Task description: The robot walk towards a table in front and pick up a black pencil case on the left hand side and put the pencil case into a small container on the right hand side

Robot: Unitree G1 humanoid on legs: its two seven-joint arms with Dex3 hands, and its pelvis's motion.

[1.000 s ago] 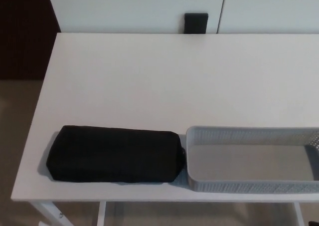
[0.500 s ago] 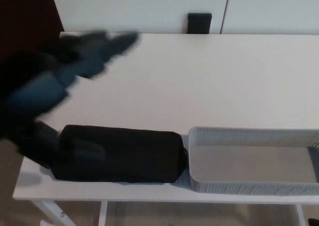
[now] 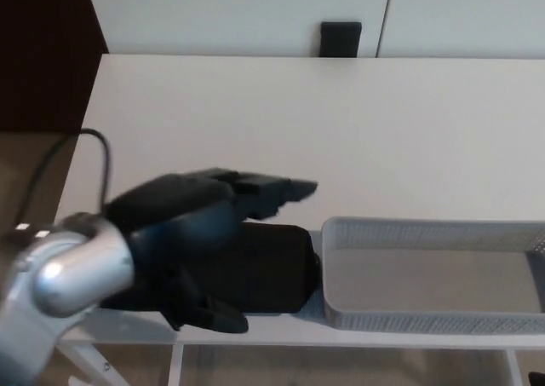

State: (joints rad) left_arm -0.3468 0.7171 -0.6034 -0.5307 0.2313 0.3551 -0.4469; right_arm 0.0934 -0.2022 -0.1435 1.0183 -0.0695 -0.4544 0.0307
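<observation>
Our left hand [image 3: 200, 237], out of view a second ago and half a second ago raised over the bench's [image 3: 341, 122] far left, now sits low over the black pencil case [image 3: 272, 267], covering its left part, fingers [image 3: 281, 188] spread.

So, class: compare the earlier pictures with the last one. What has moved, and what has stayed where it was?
The left hand, absent a second ago, swung in from the left and has come down over the black pencil case, fingers apart, covering its left part; no grasp is visible yet. The pencil case lies where it was on the table, its end beside the grey container, which is empty as before.
</observation>
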